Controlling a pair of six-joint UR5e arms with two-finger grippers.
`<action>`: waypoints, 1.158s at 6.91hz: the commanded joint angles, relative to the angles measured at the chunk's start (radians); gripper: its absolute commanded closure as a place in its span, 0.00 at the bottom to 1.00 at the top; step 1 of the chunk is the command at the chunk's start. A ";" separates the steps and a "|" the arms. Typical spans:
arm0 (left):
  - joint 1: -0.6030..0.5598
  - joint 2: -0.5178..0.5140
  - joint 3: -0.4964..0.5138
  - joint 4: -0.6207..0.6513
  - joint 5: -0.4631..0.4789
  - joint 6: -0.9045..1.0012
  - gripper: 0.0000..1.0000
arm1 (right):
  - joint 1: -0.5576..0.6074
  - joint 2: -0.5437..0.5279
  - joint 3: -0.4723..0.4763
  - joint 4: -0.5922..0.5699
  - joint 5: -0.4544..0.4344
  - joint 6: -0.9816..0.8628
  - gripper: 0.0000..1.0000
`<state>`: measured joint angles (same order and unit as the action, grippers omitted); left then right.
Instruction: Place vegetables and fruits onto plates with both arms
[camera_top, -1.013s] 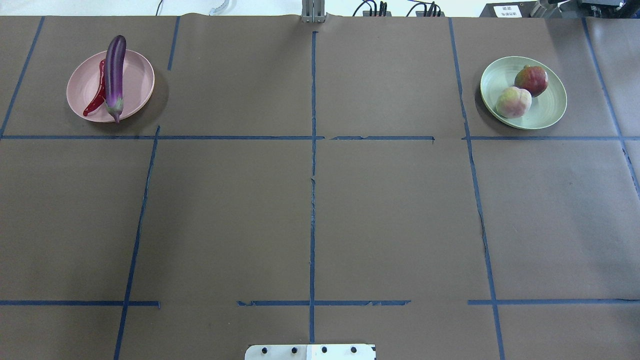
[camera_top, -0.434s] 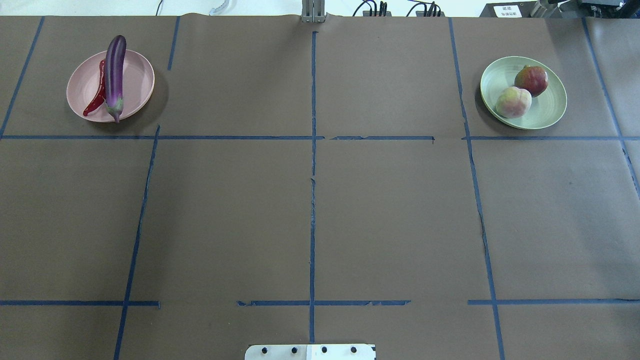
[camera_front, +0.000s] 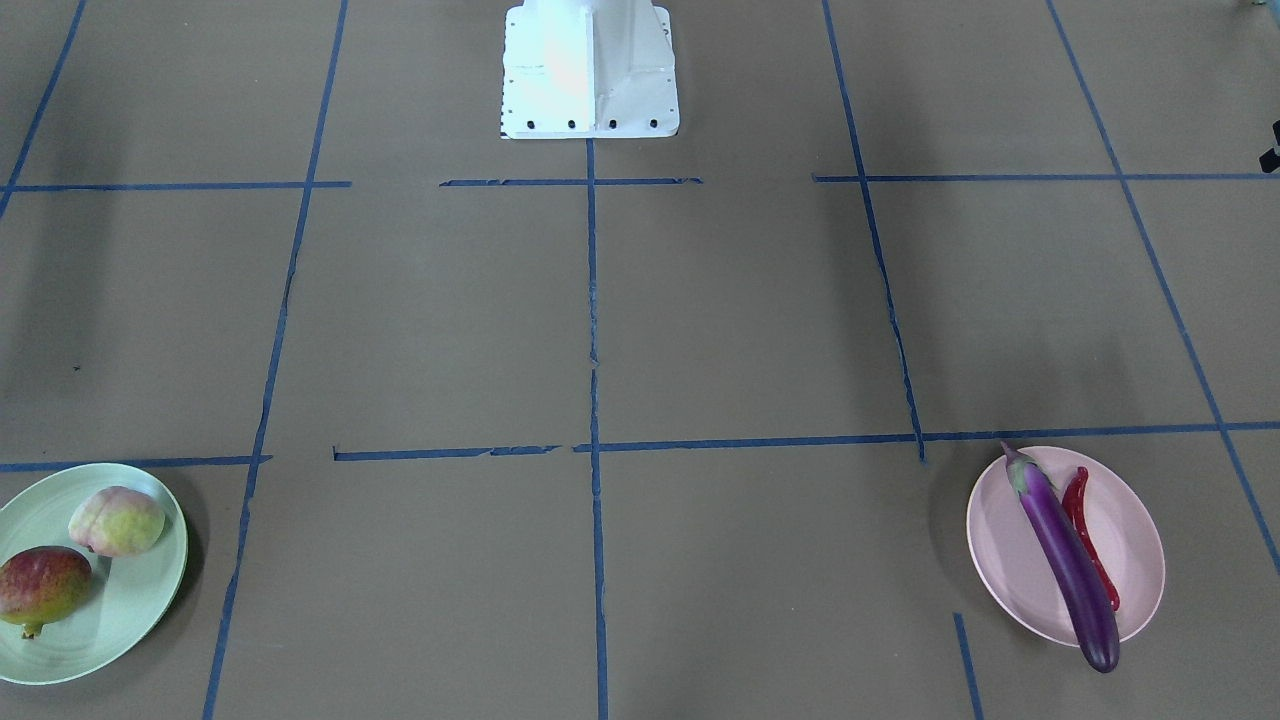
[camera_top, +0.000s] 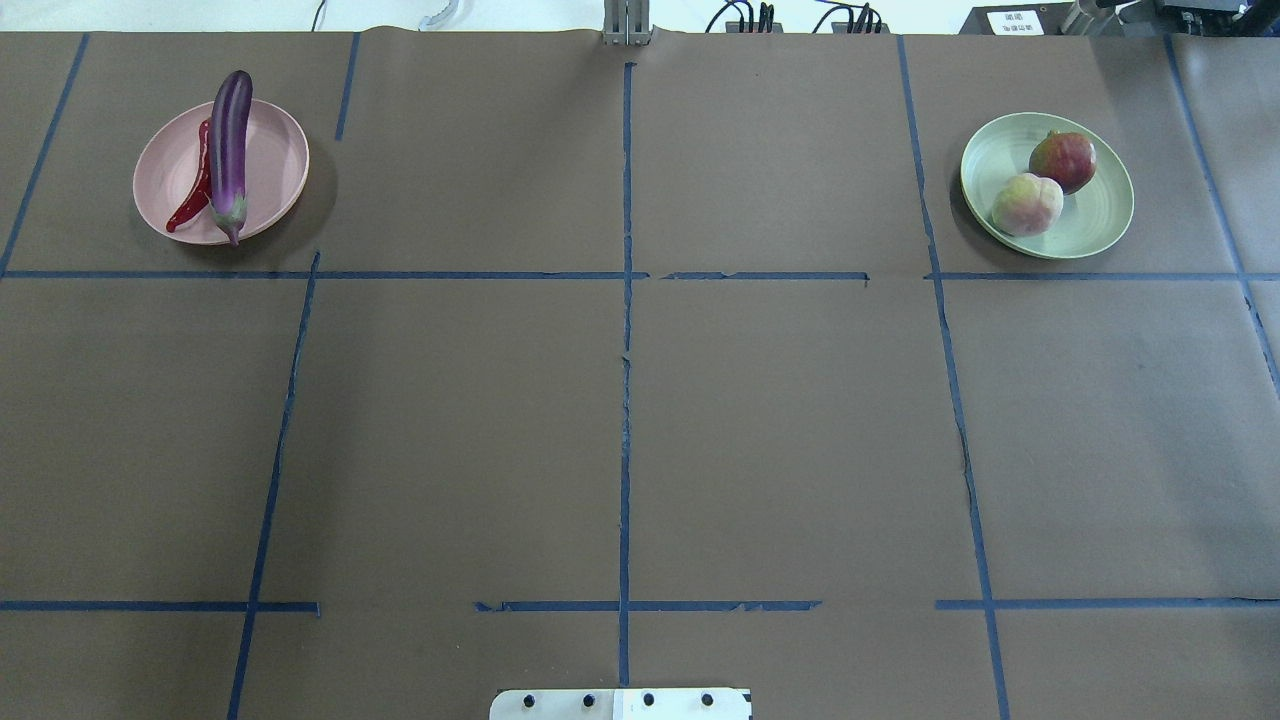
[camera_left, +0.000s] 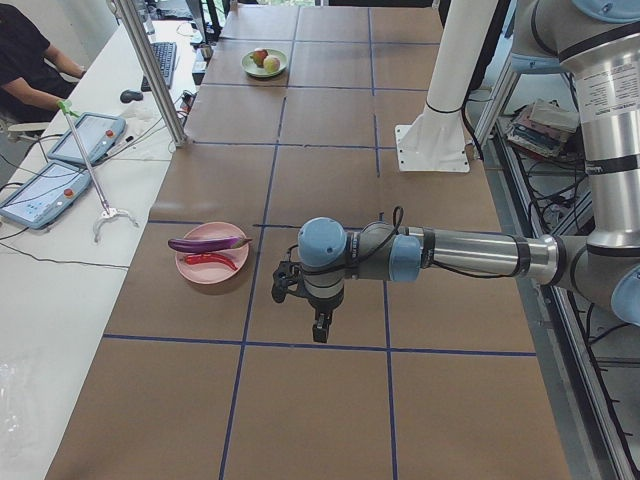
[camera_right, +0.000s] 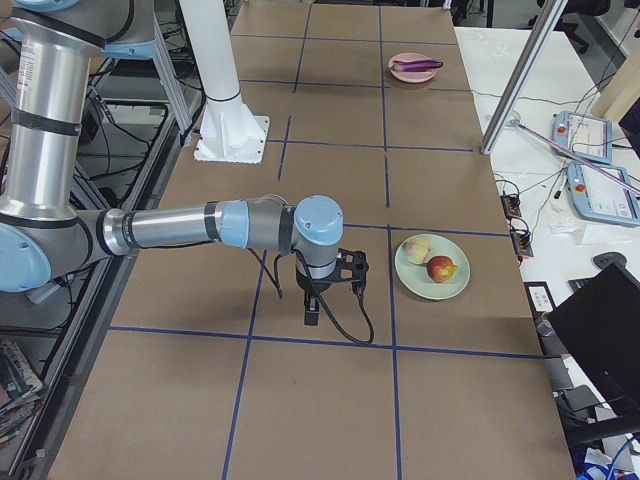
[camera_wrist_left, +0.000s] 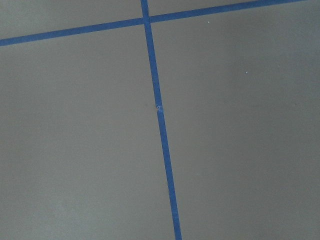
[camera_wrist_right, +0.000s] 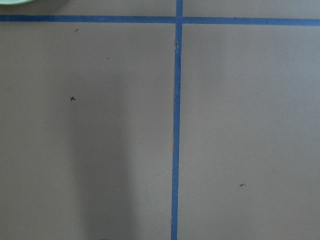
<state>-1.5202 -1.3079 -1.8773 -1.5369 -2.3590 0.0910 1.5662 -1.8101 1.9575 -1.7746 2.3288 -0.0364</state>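
Four sorted by kind: eggplant (camera_top: 230, 140), chili pepper (camera_top: 190, 200) on pink plate (camera_top: 278, 165), peach (camera_top: 1027, 204), mottled fruit (camera_top: 1063, 161) on mint plate (camera_top: 1000, 150); cannot tell openness of left gripper (camera_left: 320, 330), right gripper (camera_right: 311, 315).

on my feeds the table is covered in brown paper (camera_top: 780, 430), marked into a grid by blue tape (camera_top: 626, 400) that is torn in places. on the white side bench (camera_left: 40, 300) i see two tablet-like pendants (camera_left: 85, 138), a keyboard (camera_left: 162, 60) and a mouse (camera_left: 131, 96). a person in black (camera_left: 25, 55) is seated beside them. a metal post (camera_left: 148, 70) stands at the table's edge.
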 joint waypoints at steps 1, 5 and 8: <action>-0.001 -0.004 0.011 0.003 -0.005 -0.004 0.00 | 0.000 0.000 -0.026 0.006 0.003 -0.003 0.00; -0.001 0.004 0.009 0.018 -0.003 0.004 0.00 | 0.000 0.000 -0.020 0.009 0.000 -0.005 0.00; 0.000 0.009 0.020 0.043 -0.003 0.004 0.00 | 0.000 0.000 0.011 0.007 0.003 -0.002 0.00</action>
<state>-1.5216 -1.2983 -1.8619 -1.5034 -2.3622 0.0951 1.5662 -1.8095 1.9564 -1.7667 2.3308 -0.0385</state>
